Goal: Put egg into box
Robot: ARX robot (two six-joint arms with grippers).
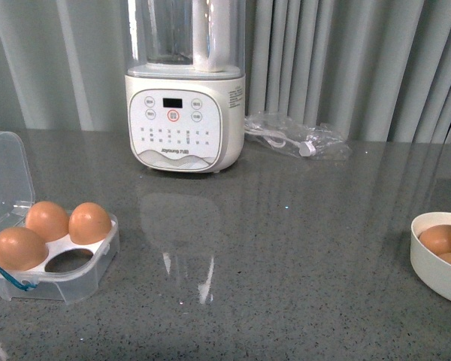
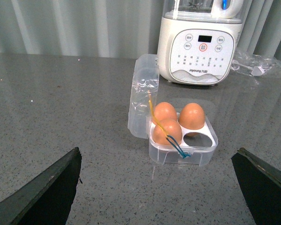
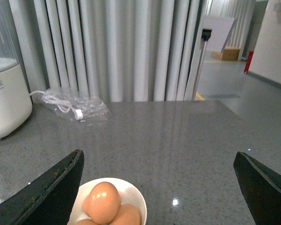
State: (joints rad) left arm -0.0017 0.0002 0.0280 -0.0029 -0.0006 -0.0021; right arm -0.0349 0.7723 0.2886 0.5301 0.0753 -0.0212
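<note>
Left of the white blender [image 1: 184, 120], the clear plastic box [image 1: 98, 263] sits open, one hollow [image 1: 68, 261] free; the left gripper [image 2: 157, 152] hangs wide, empty. Right of it, the wide, empty right gripper [image 3: 158, 152] should gently pinch the brown egg [image 3: 102, 201] in the round white bowl [image 1: 432, 274].

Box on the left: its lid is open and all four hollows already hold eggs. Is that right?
Not quite. The box does have its lid open, but only three hollows hold eggs. The fourth hollow is empty, as the front view shows.
</note>
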